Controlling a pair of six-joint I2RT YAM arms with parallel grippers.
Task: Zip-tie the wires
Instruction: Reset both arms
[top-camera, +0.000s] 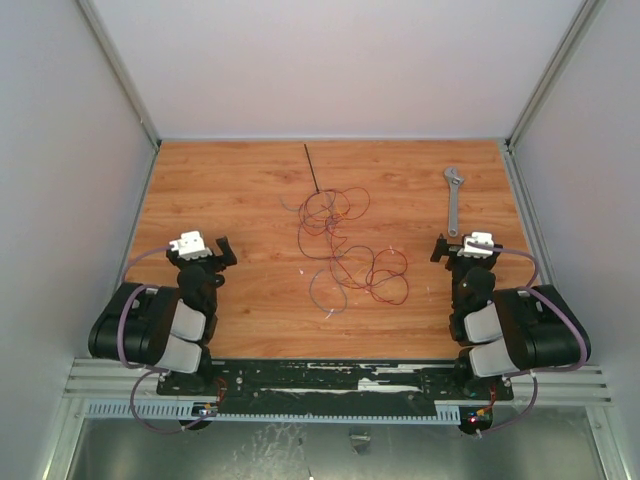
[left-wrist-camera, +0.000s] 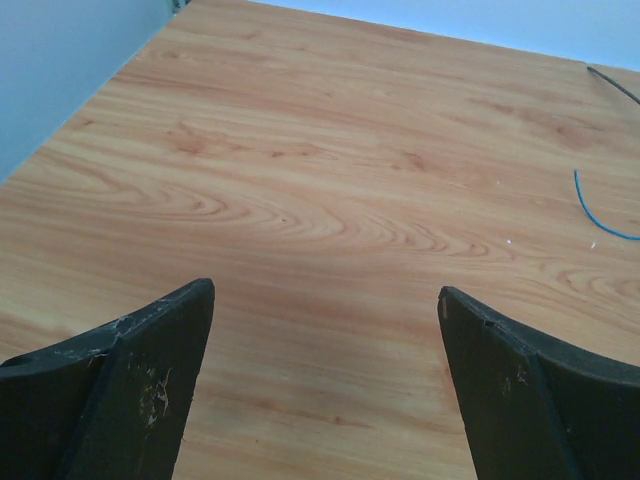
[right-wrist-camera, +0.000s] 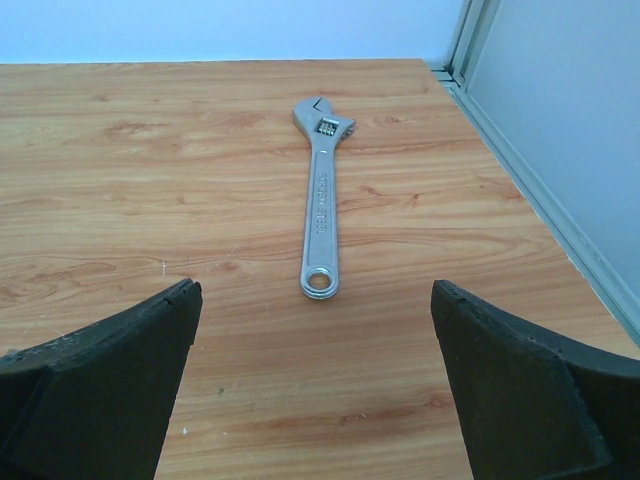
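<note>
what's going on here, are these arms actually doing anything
Nothing is being handled at this moment. Both arms sit at the near edge of the table, with the left pincer and the right pincer open and empty. The wires lie in a loose tangle mid-table. The zip tie lies just beyond them, its near end reaching the tangle. A wrench lies ahead of the right pincer, untouched. The tying has not begun.

Silver adjustable wrench (right-wrist-camera: 320, 200), raised lettering running along its handle in the right wrist view, too small and blurred to read, no other legible text or number.
</note>
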